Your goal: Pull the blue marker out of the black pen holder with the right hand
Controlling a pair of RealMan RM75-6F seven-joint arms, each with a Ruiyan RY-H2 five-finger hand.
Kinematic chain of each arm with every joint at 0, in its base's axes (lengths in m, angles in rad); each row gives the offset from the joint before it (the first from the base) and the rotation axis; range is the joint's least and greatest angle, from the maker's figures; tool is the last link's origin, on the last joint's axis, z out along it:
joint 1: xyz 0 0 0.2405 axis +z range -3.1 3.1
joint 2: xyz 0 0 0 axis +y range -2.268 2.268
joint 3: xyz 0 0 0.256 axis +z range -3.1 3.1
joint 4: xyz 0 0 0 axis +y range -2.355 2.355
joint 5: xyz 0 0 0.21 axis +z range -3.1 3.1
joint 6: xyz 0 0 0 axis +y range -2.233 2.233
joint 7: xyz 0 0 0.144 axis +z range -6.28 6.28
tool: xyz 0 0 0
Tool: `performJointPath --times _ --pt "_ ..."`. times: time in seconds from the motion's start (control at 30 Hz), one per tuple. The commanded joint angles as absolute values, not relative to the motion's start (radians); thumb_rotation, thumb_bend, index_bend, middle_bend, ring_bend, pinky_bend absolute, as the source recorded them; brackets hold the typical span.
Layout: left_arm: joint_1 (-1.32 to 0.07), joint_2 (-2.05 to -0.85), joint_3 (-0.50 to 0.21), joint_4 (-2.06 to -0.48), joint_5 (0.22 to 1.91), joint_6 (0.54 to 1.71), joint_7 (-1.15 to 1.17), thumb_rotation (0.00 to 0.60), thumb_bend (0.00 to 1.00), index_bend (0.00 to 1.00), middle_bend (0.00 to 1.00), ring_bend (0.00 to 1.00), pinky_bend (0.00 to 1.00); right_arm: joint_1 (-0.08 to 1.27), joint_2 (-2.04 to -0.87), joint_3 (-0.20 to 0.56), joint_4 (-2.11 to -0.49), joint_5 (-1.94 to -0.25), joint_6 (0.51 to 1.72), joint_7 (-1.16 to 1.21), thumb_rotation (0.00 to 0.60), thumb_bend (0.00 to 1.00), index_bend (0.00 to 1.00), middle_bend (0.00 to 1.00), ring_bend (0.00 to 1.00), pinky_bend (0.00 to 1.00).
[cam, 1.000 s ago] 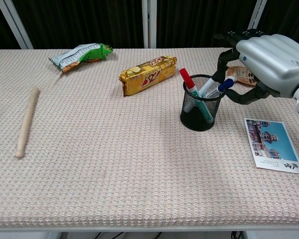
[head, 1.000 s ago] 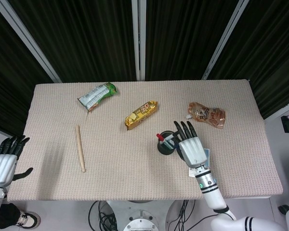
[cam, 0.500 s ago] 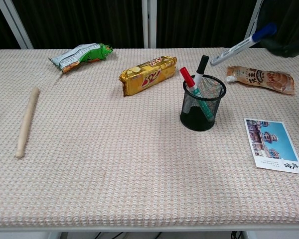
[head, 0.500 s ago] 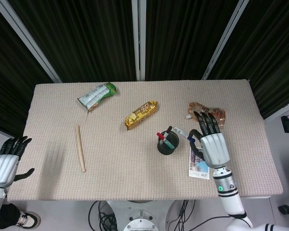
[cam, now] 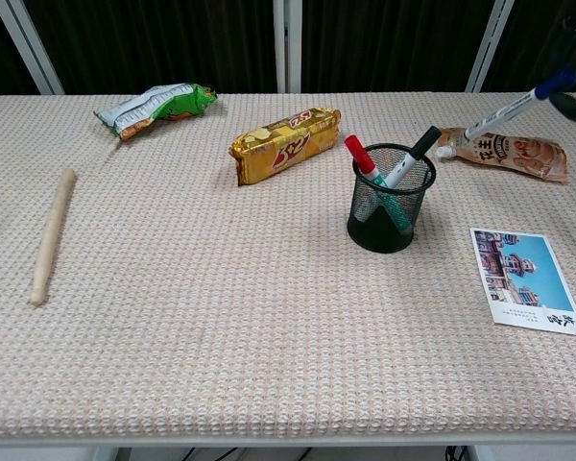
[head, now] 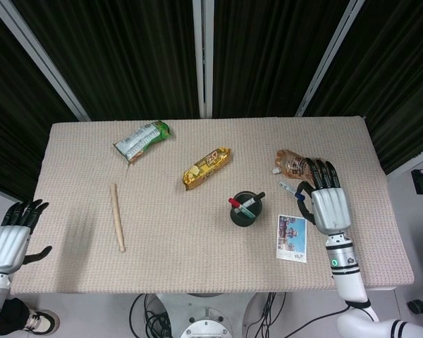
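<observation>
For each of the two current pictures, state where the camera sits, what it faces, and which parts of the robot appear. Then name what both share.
Head view: high above, looking down on the table; shows left hand and right hand.
Chest view: low at the near table edge, facing across; barely any of the robot shows.
Shared: black pen holder, blue marker, postcard.

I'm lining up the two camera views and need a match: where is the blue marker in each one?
Head view: the blue marker sits right of centre, held by the right hand.
Chest view: it slants at the upper right edge, above the table.
Shared landmark: the black pen holder, left of the marker in both.
</observation>
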State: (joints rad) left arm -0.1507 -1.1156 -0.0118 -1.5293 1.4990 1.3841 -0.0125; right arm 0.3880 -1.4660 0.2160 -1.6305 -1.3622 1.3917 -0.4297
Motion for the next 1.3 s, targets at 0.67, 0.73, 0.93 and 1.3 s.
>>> performJointPath --times 0.67,0.73,0.93,1.3 --pt "-0.143 -1.122 -0.010 -1.507 1.483 1.381 -0.031 0.600 0.18 0.10 0.06 0.00 0.05 0.466 -1.627 0.183 -1.435 -1.303 1.266 -0.456 0.600 0.32 0.62 0.06 0.00 0.00" --pt "-0.140 -1.120 -0.010 -1.507 1.480 1.384 -0.032 0.600 0.18 0.10 0.06 0.00 0.05 0.467 -1.627 0.178 -1.437 -1.302 1.257 -0.454 0.600 0.32 0.57 0.06 0.00 0.00" --pt "-0.138 -1.123 -0.010 -1.507 1.476 1.381 -0.030 0.600 0.18 0.10 0.06 0.00 0.05 0.466 -1.606 0.137 -1.458 -1.330 1.228 -0.432 0.600 0.29 0.34 0.04 0.00 0.00" --pt "-0.134 -1.119 -0.009 -1.513 1.483 1.391 -0.029 0.600 0.18 0.10 0.06 0.00 0.05 0.426 -1.506 0.088 -1.569 -1.405 1.263 -0.352 0.600 0.12 0.00 0.00 0.00 0.00"
